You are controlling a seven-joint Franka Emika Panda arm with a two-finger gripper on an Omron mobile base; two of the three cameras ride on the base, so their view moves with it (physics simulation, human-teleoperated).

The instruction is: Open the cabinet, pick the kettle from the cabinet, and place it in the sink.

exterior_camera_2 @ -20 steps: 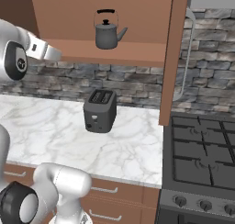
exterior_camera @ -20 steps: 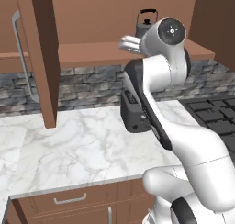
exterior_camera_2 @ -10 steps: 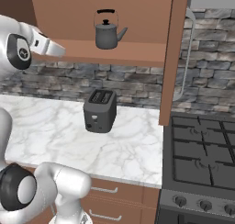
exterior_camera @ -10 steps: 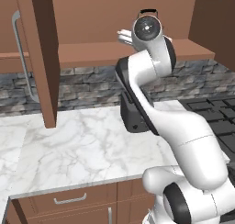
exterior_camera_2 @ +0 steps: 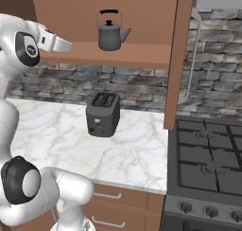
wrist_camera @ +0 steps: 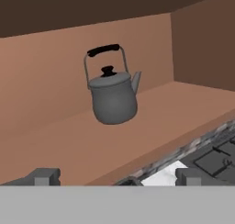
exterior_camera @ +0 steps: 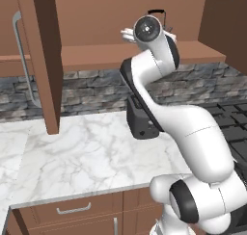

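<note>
Jaws wide, squat grey-metal kettle ahead

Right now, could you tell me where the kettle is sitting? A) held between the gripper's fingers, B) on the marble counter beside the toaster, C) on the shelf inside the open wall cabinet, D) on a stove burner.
C: the kettle stands upright on the shelf of the open cabinet, above the toaster, while the open gripper is short of it, holding nothing.
</note>
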